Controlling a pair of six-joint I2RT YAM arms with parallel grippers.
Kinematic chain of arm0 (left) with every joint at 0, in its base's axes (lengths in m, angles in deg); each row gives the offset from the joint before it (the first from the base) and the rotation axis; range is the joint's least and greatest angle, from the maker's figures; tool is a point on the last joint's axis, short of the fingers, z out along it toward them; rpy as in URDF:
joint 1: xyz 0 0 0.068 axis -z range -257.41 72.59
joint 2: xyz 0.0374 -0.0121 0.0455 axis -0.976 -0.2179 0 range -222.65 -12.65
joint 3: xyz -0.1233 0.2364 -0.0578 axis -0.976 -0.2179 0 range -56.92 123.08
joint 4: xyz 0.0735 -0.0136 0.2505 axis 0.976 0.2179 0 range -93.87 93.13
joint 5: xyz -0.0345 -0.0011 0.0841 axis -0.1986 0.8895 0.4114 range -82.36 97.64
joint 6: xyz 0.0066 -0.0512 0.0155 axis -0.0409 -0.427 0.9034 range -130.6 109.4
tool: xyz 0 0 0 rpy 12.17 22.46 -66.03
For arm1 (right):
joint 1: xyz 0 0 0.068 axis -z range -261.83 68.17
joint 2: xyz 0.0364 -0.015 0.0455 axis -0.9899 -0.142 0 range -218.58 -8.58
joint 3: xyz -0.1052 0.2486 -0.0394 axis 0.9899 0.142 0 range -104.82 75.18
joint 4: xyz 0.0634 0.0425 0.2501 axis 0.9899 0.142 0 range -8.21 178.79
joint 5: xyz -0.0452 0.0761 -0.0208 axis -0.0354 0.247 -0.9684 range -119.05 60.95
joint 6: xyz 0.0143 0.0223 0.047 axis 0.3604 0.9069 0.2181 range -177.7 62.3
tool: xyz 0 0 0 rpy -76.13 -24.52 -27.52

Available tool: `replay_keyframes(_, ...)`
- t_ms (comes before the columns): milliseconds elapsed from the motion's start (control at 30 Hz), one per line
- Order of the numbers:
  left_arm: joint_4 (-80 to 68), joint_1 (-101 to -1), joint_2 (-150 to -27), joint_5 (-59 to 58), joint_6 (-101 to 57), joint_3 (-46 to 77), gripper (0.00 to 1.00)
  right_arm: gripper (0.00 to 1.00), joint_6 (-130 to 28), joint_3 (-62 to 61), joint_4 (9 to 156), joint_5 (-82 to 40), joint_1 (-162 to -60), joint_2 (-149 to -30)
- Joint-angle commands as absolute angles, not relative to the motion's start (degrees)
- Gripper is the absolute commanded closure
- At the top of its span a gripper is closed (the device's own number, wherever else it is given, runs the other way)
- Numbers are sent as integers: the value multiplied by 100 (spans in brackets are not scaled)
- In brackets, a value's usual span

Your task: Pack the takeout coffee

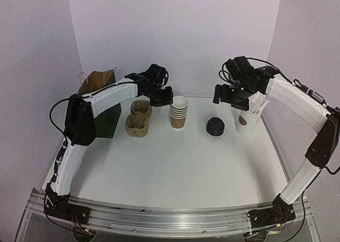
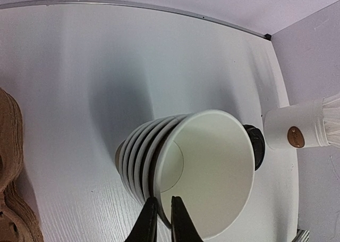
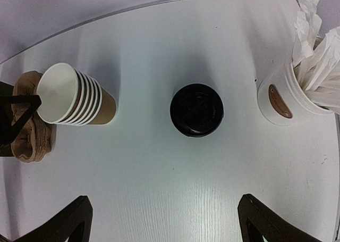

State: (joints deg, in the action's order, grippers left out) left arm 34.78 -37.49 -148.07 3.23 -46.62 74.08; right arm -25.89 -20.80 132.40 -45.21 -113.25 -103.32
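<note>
Looking straight down through the right wrist camera, I see a round black plastic dome lid facing up at me. It sits upright on the white surface [image 3: 159,189]. There is no brown paper body under the lid. The lid stands in the far half of the surface. A stack of lidless brown paper cups [image 3: 79,98] is to its left and a taller white paper cup stuffed with white wrapped sticks [image 3: 279,96] is to its right, and it touches neither.

My right end effector [image 3: 167,228] hangs above the surface near the lid, clear of it, with its fingers spread wide and nothing between them. My left end effector [image 2: 163,220] is at the stack. Its fingers are pressed almost together, pinching the wall of the top cup, with one finger inside the rim and one outside.

Left of the stack lies a pile of brown moulded-pulp cup carriers [image 1: 139,117]. Further left stands a dark green paper bag [image 1: 98,81].
</note>
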Motion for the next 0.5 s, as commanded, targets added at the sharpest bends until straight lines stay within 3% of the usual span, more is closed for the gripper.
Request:
replay_keyframes(0, 3490, -3742, -14701, 410, -4593, 7706, 96, 5, -2495, -2203, 13189, -4409, -11329, -10415)
replay_keyframes(100, 3532, -3742, -14712, 412, -4576, 7750, 100, 5, -2475, -2212, 13189, -4368, -11323, -10433)
replay_keyframes(467, 3508, -3739, -14530, 520, -4504, 7635, 100, 5, -2334, -2175, 13191, -4362, -11323, -10408)
